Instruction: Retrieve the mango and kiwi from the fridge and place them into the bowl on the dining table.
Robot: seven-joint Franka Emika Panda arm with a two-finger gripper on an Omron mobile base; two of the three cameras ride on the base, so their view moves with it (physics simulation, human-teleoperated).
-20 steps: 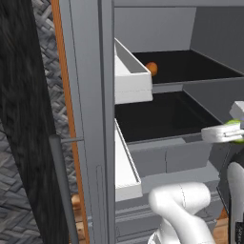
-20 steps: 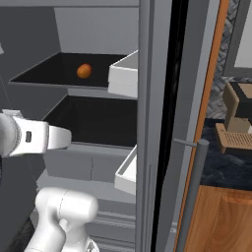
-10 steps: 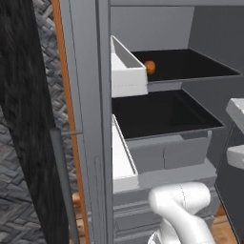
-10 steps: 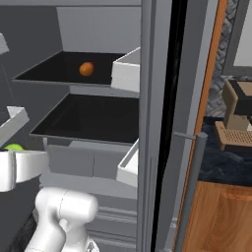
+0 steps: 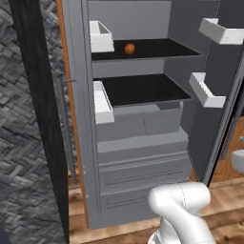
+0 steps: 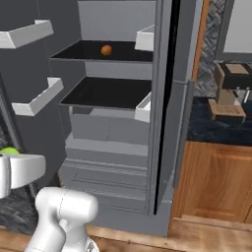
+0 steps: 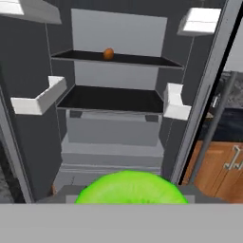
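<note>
The fridge [image 5: 138, 138] [image 6: 110, 133] [image 7: 114, 126] stands open ahead, with both doors swung out and dark shelves inside. The orange mango [image 5: 129, 48] [image 6: 106, 49] [image 7: 108, 54] lies on the top shelf, towards the front. My gripper [image 7: 130, 198] is shut on the bright green kiwi [image 7: 130, 188], which bulges up at the bottom of the hand view. My fingertips are hidden behind it. In the right base view the kiwi [image 6: 8, 150] peeks out above my white hand at the left edge, well clear of the fridge. The bowl and the dining table are out of view.
White door shelves [image 6: 37, 96] [image 5: 206, 89] jut out from the open doors on both sides. A coffee machine [image 6: 230, 91] sits on a dark counter over wooden cabinets [image 6: 211, 182], right of the fridge. A black panel [image 5: 40, 109] stands to the left.
The whole picture has shifted: the base has backed away from the fridge, so both doors now show. My hand has come out with the kiwi and hangs lower.
</note>
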